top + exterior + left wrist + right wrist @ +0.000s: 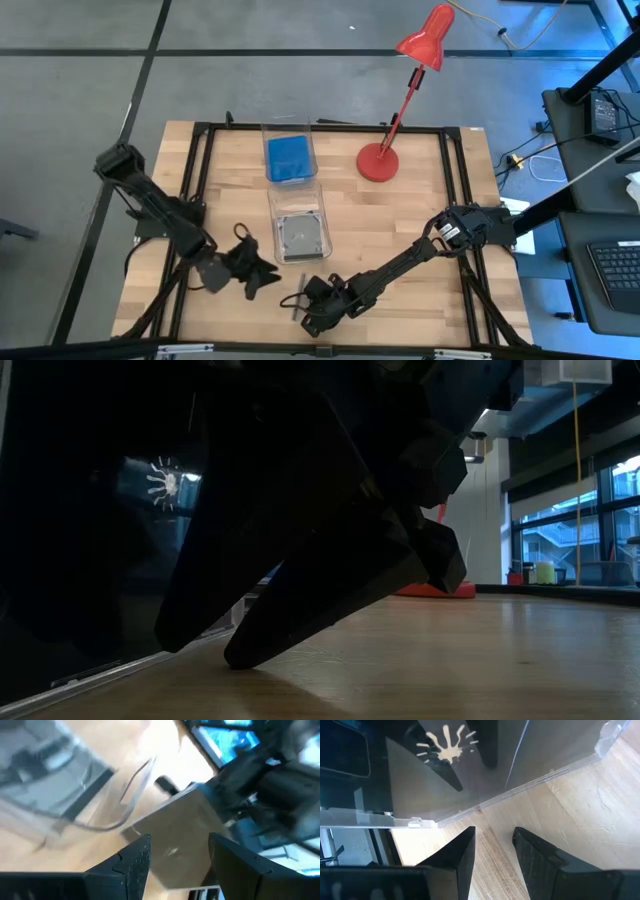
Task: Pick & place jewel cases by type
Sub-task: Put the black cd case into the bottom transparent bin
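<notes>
- Jewel case (535, 755), clear, stands tilted at the tabletop's (420, 230) front edge, just ahead of the right gripper (494, 850), whose jaws are partly open and empty
- Left gripper (177, 860) is half open in the air, clear of it
- Steady both sides, then lift toward the bin (272, 215) holding a grey case (300, 236)

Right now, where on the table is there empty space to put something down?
Bare wood shows right of the two clear bins, between the red lamp and the right arm. Another bare strip runs left of the bins, above the left gripper. The front middle is crowded: both grippers, right gripper, sit close together below the bins.
</notes>
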### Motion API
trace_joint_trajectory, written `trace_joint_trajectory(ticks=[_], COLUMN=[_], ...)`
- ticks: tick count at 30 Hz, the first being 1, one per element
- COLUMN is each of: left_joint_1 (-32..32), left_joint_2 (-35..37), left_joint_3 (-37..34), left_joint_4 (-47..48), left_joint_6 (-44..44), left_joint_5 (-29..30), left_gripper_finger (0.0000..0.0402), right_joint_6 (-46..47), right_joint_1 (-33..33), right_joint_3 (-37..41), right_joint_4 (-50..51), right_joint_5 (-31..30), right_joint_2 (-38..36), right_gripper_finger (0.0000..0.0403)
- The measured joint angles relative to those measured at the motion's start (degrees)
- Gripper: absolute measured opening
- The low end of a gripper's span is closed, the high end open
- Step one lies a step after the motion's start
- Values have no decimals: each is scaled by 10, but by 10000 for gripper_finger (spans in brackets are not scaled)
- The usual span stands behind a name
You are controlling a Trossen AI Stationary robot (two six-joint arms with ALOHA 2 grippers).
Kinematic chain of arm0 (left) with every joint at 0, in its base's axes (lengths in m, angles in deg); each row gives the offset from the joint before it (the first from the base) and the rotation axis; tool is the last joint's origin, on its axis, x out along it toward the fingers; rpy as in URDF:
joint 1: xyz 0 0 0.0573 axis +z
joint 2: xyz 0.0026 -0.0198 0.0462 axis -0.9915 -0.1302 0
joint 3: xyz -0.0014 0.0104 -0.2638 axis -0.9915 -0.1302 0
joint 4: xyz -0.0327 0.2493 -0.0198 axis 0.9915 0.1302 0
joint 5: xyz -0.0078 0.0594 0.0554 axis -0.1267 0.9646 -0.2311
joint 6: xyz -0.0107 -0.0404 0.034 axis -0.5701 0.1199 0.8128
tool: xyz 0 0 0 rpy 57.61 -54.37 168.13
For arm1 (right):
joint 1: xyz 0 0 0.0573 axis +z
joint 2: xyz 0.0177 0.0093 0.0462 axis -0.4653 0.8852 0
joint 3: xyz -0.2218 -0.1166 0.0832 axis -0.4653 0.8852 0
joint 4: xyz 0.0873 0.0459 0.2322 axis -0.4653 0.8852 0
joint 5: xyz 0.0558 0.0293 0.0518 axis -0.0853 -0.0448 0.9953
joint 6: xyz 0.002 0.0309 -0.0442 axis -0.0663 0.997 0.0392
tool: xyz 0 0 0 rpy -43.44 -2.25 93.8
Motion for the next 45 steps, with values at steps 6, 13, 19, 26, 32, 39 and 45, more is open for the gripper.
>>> trace_joint_trajectory(ticks=[6,13,19,26,32,39,45], left_joint_1=[-44,-66,-76,-61,-33,-8,-3], left_joint_2=[11,-46,-145,-288,-340,-341,-340], left_joint_3=[94,276,436,627,683,683,683], left_joint_4=[106,312,515,758,796,751,704], left_joint_6=[65,58,-64,-208,-284,-292,-281], left_joint_5=[95,119,81,-42,-144,-155,-151], left_gripper_finger=[194,194,194,194,194,194,194], right_joint_6=[0,0,0,0,0,-8,-32], right_joint_1=[0,0,0,0,0,0,0], right_joint_3=[0,0,0,0,0,0,0], right_joint_4=[3,2,2,0,0,0,0], right_joint_5=[0,1,1,1,1,1,1], right_joint_2=[0,0,0,0,0,0,0], right_gripper_finger=[144,144,144,144,144,144,144])
